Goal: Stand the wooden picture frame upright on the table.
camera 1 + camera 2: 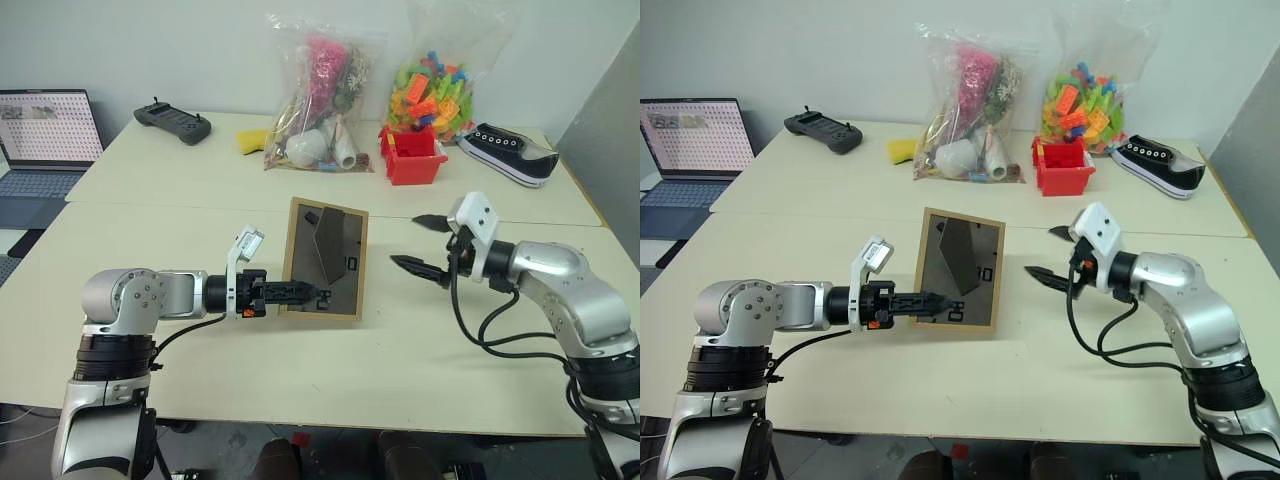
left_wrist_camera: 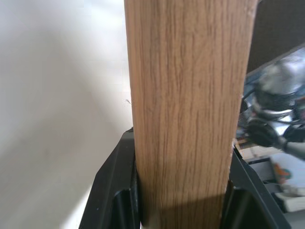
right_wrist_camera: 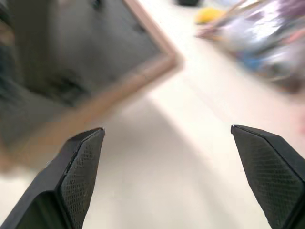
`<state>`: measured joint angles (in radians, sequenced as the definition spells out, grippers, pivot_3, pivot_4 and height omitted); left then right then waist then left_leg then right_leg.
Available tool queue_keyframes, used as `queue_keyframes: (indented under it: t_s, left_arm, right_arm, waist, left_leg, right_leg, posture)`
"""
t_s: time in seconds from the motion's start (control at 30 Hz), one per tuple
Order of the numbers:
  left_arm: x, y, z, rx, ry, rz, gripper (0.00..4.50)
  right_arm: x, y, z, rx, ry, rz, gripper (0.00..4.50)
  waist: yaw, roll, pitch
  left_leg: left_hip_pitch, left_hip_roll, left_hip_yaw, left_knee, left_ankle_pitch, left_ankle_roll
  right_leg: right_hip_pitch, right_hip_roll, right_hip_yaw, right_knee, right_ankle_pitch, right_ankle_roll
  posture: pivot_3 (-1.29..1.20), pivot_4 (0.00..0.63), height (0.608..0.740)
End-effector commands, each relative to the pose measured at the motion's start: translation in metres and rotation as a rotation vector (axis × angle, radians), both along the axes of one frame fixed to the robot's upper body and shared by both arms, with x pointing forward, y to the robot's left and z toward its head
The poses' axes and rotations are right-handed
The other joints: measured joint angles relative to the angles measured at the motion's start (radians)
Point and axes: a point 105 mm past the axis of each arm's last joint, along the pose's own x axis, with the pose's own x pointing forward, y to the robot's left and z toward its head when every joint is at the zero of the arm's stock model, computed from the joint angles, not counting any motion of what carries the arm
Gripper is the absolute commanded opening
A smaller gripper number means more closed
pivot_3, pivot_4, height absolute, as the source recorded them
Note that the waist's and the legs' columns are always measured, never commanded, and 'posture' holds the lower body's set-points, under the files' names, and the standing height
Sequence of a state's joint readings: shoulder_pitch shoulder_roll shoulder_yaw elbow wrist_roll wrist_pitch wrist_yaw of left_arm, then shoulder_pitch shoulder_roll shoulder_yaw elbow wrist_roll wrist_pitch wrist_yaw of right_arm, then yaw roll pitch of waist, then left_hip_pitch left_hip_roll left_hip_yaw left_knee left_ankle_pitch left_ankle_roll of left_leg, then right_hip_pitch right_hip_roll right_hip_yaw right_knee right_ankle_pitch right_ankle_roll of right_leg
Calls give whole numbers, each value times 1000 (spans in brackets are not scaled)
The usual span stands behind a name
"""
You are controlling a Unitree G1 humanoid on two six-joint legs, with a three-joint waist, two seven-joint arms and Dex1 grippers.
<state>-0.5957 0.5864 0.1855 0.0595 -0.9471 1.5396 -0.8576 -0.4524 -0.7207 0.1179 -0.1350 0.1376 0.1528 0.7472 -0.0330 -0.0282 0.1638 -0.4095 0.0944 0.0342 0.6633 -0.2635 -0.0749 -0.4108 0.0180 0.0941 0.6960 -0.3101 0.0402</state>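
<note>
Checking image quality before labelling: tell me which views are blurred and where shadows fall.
Right wrist view: the wooden picture frame and bags behind are smeared, while the right tool tips stay crisp. Left wrist view: wood grain sharp, background soft. Left eye view: sharp; the frame casts a soft shadow on the table.

Both arms are built of rounded silver-grey metal segments joined by black ribbed collars, and the silver shell near the left elbow carries several small dark screws. Each forearm narrows to a black wrist ending in a tool of 2 slim black fingers: the left tool has an orange mark at its base, the right tool tapers to pointed tips with cross-hatched inner pads. A white camera block sits on each wrist. Black cables loop from both forearms.
</note>
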Motion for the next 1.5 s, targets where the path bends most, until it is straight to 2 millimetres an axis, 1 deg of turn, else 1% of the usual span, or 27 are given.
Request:
queue_keyframes:
  t_s: [0.03, 0.1, 0.2, 0.3, 0.4, 0.53, 0.67, 0.7, 0.77, 0.87, 0.97, 1.07, 1.13, 1.17, 1.23, 1.27, 1.33, 1.37, 1.43, 1.5]
  left_arm:
    - [-5, -2, 22, -119, 41, -59, 1284]
    - [-6, -4, 27, -162, 61, -76, 1284]
    - [-7, -8, 32, -202, 87, -97, 1284]
    - [-18, -18, 22, -176, 107, -135, 1284]
    - [-27, -23, 18, -177, 125, -159, 1284]
    - [-29, -24, 15, -172, 137, -142, 1284]
    - [-27, -22, 13, -152, 126, -104, 1284]
    - [-26, -22, 14, -158, 126, -95, 1284]
    - [-25, -22, 16, -167, 124, -89, 1284]
    - [-26, -23, 15, -160, 127, -84, 1284]
    - [-27, -25, 14, -157, 130, -82, 1284]
    - [-27, -27, 19, -165, 98, -76, 1284]
    - [-27, -25, 21, -157, 76, -67, 1986]
    - [-27, -23, 21, -154, 72, -58, 2070]
    - [-21, -14, 26, -158, 53, -11, 2530]
    - [-18, -10, 28, -162, 43, 10, 2682]
    - [-9, 0, 37, -174, 9, 73, 3158]
    - [-6, 6, 42, -173, -11, 103, 3305]
    - [-4, 14, 48, -165, -41, 142, 3715]
    - [-6, 25, 50, -131, -76, 187, 4135]
  right_arm:
    - [-6, 9, 6, -325, -546, 140, 4485]
    - [-9, 18, 2, -390, -707, 222, 4485]
    - [-6, 31, 2, -399, -850, 268, 4485]
    - [-4, 49, 11, -357, -982, 295, 4485]
    - [-6, 63, 16, -323, -1041, 335, 4485]
    - [-14, 71, 16, -283, -1062, 400, 4485]
    - [-18, 71, 13, -260, -1054, 427, 3824]
    - [-18, 70, 13, -258, -1053, 430, 3520]
    - [-17, 67, 14, -269, -1060, 429, 3094]
    - [-15, 65, 16, -276, -1064, 426, 2338]
    - [-15, 64, 19, -266, -1074, 428, 1738]
    - [-14, 62, 24, -259, -1082, 430, 1644]
    - [-14, 61, 24, -254, -1080, 435, 1639]
    - [-14, 61, 24, -254, -1079, 439, 1626]
    - [-14, 60, 24, -252, -1071, 447, 1376]
    - [-14, 60, 23, -251, -1069, 449, 1343]
    - [-13, 57, 23, -239, -1053, 445, 1328]
    - [-12, 56, 22, -230, -1041, 444, 1328]
    - [-11, 55, 22, -212, -1018, 437, 1328]
    - [-4, 54, 21, -164, -945, 404, 1327]
  waist:
    - [-4, 0, 0]
    - [-12, 0, 0]
    - [-22, 0, 1]
    - [-25, 0, 1]
    - [-22, 0, 1]
    - [-16, 0, 1]
    - [-15, 0, 1]
    - [-15, 0, 1]
    - [-15, 0, 1]
    - [-16, 0, 1]
    - [-17, 0, 1]
    - [-17, 0, 1]
    - [-17, 0, 1]
    - [-18, 0, 0]
    - [-18, 0, 0]
    - [-18, 0, 1]
    - [-18, 0, 0]
    - [-19, 0, 1]
    - [-20, 0, 1]
    - [-22, 0, 1]
  left_leg:
    - [0, 0, 0, 0, 0, 0]
    - [1, 0, 1, 0, 0, 0]
    - [2, 1, 1, 0, 2, -3]
    - [2, 1, 1, 0, 3, -5]
    - [3, 1, 1, 0, 4, -6]
    - [3, 0, 1, 1, 4, -7]
    - [6, 0, 1, 1, 4, -7]
    - [6, 0, 1, 1, 4, -7]
    - [7, 0, 1, 1, 4, -7]
    - [7, 0, 1, 1, 4, -7]
    - [8, 0, 1, 1, 4, -7]
    - [8, 0, 1, 0, 4, -7]
    - [8, 0, 1, 0, 4, -7]
    - [8, 0, 1, 0, 4, -7]
    - [8, 0, 1, 0, 4, -7]
    - [8, 0, 1, 0, 4, -7]
    - [8, 0, 1, 0, 4, -7]
    - [8, 0, 1, 0, 4, -7]
    - [8, 0, 1, 0, 4, -7]
    - [8, 0, 1, 0, 4, -7]
  right_leg:
    - [0, 0, 0, 0, 0, 0]
    - [0, 0, 1, 1, 0, 0]
    - [0, 0, 2, 2, 0, 0]
    - [0, -1, 3, 3, 0, 0]
    - [0, -1, 2, 3, 0, -1]
    - [1, -3, 2, 3, 0, -1]
    - [4, -3, 2, 3, 0, -1]
    - [5, -3, 2, 3, 0, -1]
    - [5, -3, 2, 3, 0, -1]
    - [5, -3, 2, 3, 0, -1]
    - [5, -3, 2, 3, 0, -1]
    - [6, -3, 2, 3, 0, -1]
    - [6, -3, 2, 3, 0, -1]
    - [6, -3, 2, 3, 0, -1]
    - [6, -3, 2, 3, 0, -1]
    - [6, -3, 3, 3, 0, -1]
    - [6, -3, 3, 3, 0, -1]
    - [6, -3, 3, 3, 0, -1]
    - [6, -3, 2, 3, 0, -1]
    - [6, -3, 3, 3, 0, -1]
  posture:
    - [0, 150, 740]
    - [0, 150, 740]
    - [0, 150, 740]
    - [0, 150, 740]
    - [0, 150, 740]
    - [0, 150, 740]
    - [0, 150, 740]
    - [0, 150, 740]
    - [0, 150, 740]
    - [0, 150, 740]
    - [0, 150, 740]
    - [0, 150, 740]
    - [0, 150, 740]
    - [0, 150, 740]
    - [0, 150, 740]
    - [0, 150, 740]
    - [0, 150, 740]
    - [0, 150, 740]
    - [0, 150, 740]
    - [0, 150, 740]
